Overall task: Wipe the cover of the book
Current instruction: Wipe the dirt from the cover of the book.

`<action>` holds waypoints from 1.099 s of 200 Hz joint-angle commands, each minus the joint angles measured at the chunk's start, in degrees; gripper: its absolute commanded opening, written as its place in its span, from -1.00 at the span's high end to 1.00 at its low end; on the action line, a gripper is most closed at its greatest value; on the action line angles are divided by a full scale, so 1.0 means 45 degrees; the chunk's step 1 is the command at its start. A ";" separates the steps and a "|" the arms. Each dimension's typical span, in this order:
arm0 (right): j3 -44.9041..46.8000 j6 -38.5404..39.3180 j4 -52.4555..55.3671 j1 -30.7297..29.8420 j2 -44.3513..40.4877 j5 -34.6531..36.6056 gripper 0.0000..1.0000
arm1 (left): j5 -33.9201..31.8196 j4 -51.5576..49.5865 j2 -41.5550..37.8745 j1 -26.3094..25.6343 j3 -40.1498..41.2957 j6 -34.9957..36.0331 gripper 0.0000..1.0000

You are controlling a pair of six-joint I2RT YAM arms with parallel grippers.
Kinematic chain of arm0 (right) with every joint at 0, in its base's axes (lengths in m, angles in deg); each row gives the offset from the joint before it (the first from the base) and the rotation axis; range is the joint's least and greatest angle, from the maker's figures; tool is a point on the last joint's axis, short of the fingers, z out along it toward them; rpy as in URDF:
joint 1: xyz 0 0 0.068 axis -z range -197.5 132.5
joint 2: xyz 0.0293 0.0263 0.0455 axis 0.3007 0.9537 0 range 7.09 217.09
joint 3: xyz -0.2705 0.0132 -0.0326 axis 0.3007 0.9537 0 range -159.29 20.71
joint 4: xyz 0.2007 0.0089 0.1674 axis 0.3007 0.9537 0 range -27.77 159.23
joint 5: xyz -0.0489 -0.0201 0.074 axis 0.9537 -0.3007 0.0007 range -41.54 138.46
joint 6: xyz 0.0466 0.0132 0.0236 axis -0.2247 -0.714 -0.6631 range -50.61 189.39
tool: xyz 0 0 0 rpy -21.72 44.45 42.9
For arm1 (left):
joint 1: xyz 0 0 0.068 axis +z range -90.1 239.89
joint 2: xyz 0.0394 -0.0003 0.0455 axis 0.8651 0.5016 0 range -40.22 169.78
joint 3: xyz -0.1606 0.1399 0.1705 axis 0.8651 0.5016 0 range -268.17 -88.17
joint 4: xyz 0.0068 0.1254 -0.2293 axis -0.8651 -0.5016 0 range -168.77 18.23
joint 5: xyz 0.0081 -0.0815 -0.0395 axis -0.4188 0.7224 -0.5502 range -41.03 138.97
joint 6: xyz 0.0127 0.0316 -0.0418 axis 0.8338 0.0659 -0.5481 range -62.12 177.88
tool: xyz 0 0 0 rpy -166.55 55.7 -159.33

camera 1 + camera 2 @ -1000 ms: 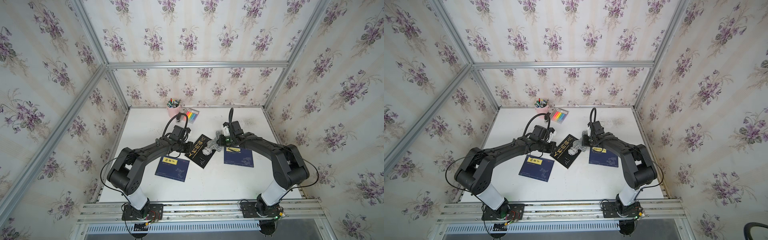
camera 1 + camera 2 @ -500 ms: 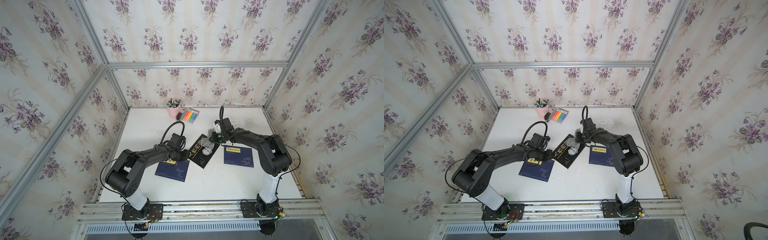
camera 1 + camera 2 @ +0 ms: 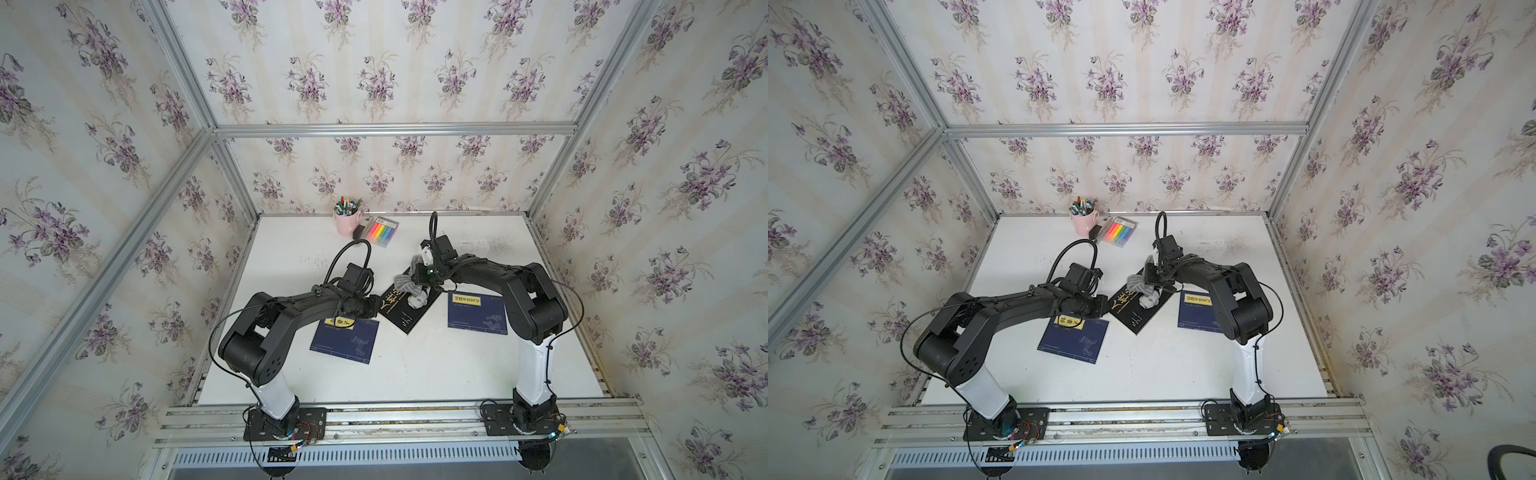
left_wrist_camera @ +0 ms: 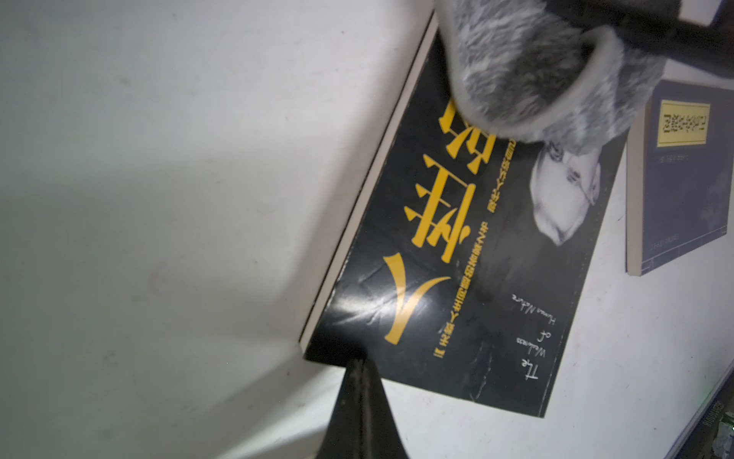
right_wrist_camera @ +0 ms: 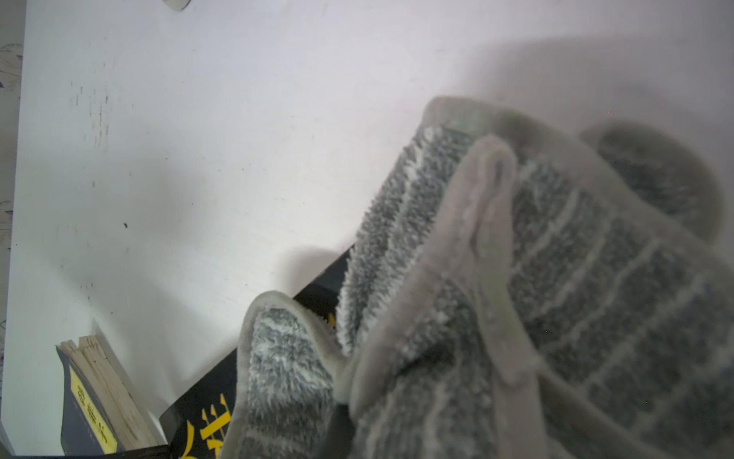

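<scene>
My right fingers point(image 3: 423, 279) clench the grey cloth point(image 4: 536, 67), seemingly on the black book point(image 4: 476, 278); left fingers point(image 4: 359, 405), closed empty, pin its corner. Recommend slow, overlapping strokes.

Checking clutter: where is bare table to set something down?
Bare: front of the table between the rail and the left blue book and right blue book; back right corner; back left beside the cup. Crowded: the middle, cloth on the black book.

On the middle book point(image 3: 402, 312): cloth point(image 3: 406, 284), under the right gripper point(image 3: 420, 277); left gripper point(image 3: 375, 310) at that book's corner. Partly under left gripper, left book point(image 3: 347, 340); beside right gripper, right book point(image 3: 476, 315).
</scene>
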 commanded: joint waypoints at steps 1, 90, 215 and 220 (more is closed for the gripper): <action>0.0118 0.0136 0.0443 -0.0453 0.0205 -0.0174 1.00 | -0.0710 -0.0560 0.0376 0.0000 -0.0038 0.0092 1.00; 0.0693 -0.1059 -0.0378 -0.3192 0.0628 -0.0565 1.00 | -0.0745 -0.0551 0.0554 -0.0007 -0.0292 0.0061 1.00; 0.1359 -0.0463 -0.0364 -0.1162 -0.0422 -0.0604 1.00 | -0.0789 -0.0384 0.0355 0.0082 -0.0068 -0.0046 1.00; 0.1305 -0.0451 -0.0361 -0.1018 -0.0381 -0.0624 1.00 | -0.0786 -0.0375 0.0339 0.0083 -0.0064 -0.0052 1.00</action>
